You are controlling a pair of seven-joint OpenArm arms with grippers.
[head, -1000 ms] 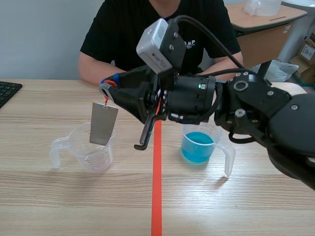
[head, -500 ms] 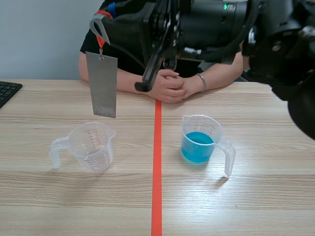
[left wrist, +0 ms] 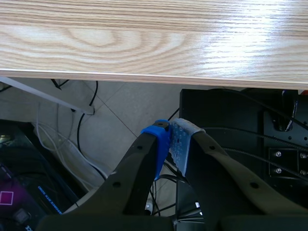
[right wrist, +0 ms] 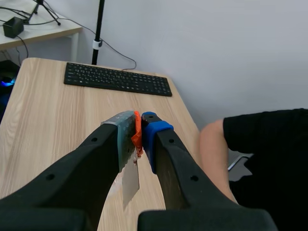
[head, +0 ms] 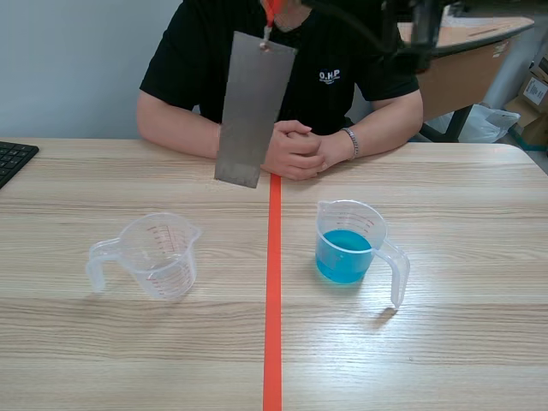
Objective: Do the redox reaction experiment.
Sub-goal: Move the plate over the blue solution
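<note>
A grey metal plate (head: 253, 107) hangs high over the table's middle, by an orange tag (head: 270, 12) at its upper end. In the right wrist view my right gripper (right wrist: 137, 134) is shut on that orange tag (right wrist: 137, 135), and the plate (right wrist: 130, 185) dangles below the fingers. An empty clear measuring cup (head: 159, 254) stands left of the red line. A second cup holding blue liquid (head: 346, 250) stands right of it. My left gripper (left wrist: 171, 139) is shut on nothing, beyond the table's edge and above the floor; it does not show in the scene view.
A person sits across the table with clasped hands (head: 298, 151) resting at the far edge. A black keyboard (head: 13, 158) lies at the far left, also in the right wrist view (right wrist: 118, 79). Part of the raised right arm (head: 413, 26) crosses the scene's top.
The right arm has risen almost out of the scene, lifting the plate from above the empty cup up and toward the middle. The cups have not moved.
</note>
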